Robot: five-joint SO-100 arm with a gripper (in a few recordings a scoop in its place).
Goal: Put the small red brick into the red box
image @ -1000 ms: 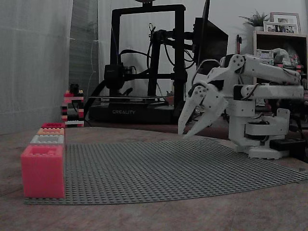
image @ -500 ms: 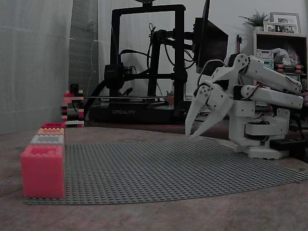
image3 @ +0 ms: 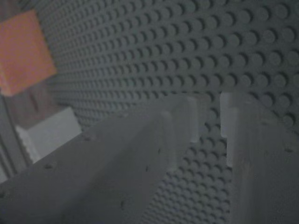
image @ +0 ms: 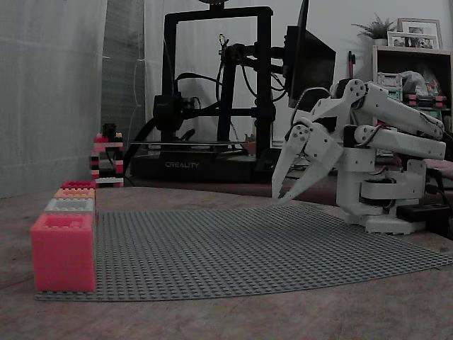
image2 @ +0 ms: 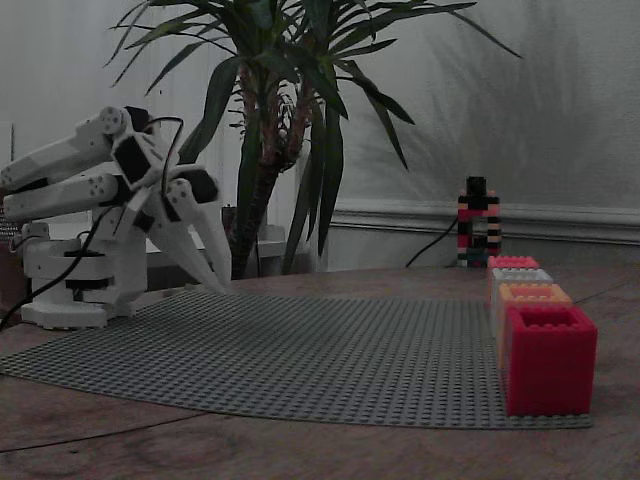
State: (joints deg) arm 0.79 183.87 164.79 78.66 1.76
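Whereabouts of the small red brick: cannot tell. Could sit inside the open-topped red plastic box (image2: 545,360), hidden there behind tall walls from 2 low cameras; could equally lie somewhere out of frame. Fits a brick already dropped in and an arm drawn back, or a brick yet to be found.

Fingers of the white two-finger gripper (image: 279,200) narrowly apart, holding nothing, tips pointing down just above the grey studded baseplate (image: 233,248), close to the arm's own white base (image: 382,195). Seen up close in the wrist view (image3: 210,121), with only studs in the slim gap.

Risks from here:
- Tips so low over the studs: could catch and drag or lift the baseplate on any sideways sweep without a rise.
- Red box at the end of a tight row of 4, touching the orange box; beyond that a pale grey box and a pink one (image2: 512,262). Could land a drop in the wrong box, or on a shared rim, through poor aim.
- Box at the plate's very corner: could be tipped or pushed off by a knock from the outer side.
- Dim light and a blurred wrist picture: poor depth judgement near the rims.

Room for moving: wide bare plate between the arm and the row, free for a straight crossing. Tighter beyond the row's far end, near the striped black, red and white brick tower (image2: 477,222). Behind the surface, a black 3D printer (image: 212,92) and a green potted plant (image2: 290,100), both well apart from the low path.
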